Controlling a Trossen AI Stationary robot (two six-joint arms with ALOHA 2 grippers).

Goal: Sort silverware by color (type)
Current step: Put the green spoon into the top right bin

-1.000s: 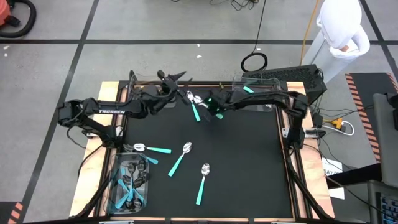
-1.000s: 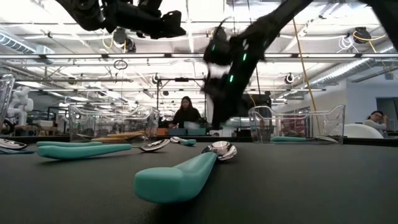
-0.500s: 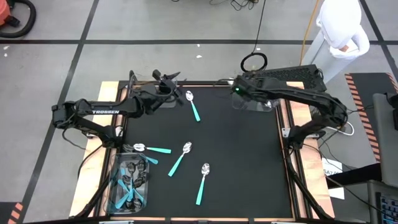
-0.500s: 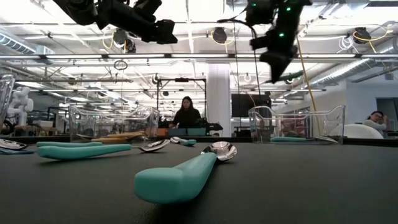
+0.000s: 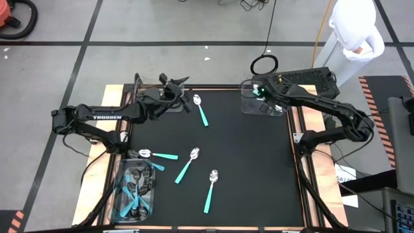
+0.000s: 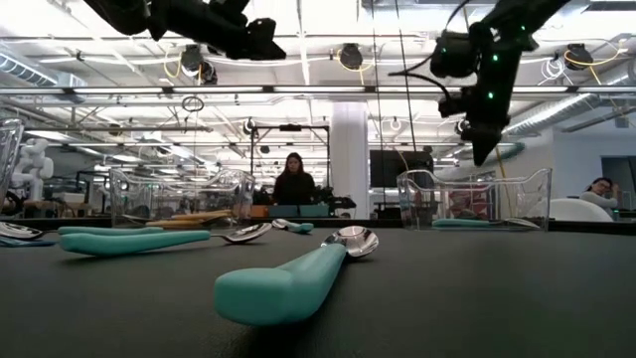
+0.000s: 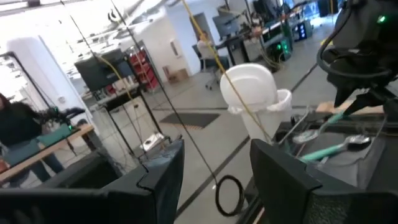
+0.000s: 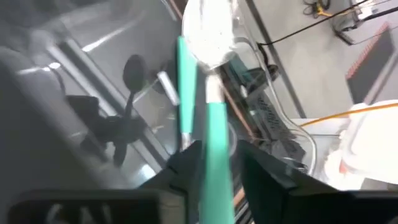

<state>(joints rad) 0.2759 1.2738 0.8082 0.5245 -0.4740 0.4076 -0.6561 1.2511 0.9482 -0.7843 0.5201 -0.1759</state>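
Between right wrist jaws, teal spoon (image 8: pixel 211 118), elsewhere hidden.

Black mat (image 5: pixel 246 162) covers the table, with clear plastic bins (image 5: pixel 137 191) at the corners. There's a person in black (image 5: pixel 352 29) standing off past the far edge, plus a cable loop (image 5: pixel 264 65) on the floor.

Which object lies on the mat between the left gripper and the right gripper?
In the high view, one teal-handled spoon lies on the black mat between the left gripper and the right gripper.

loose teal spoons on table (image 5: pixel 272 168): 4 (image 5: pixel 202 111) | clear bins: 3 (image 5: pixel 137 193) | robot arms: 2 (image 5: pixel 103 116)
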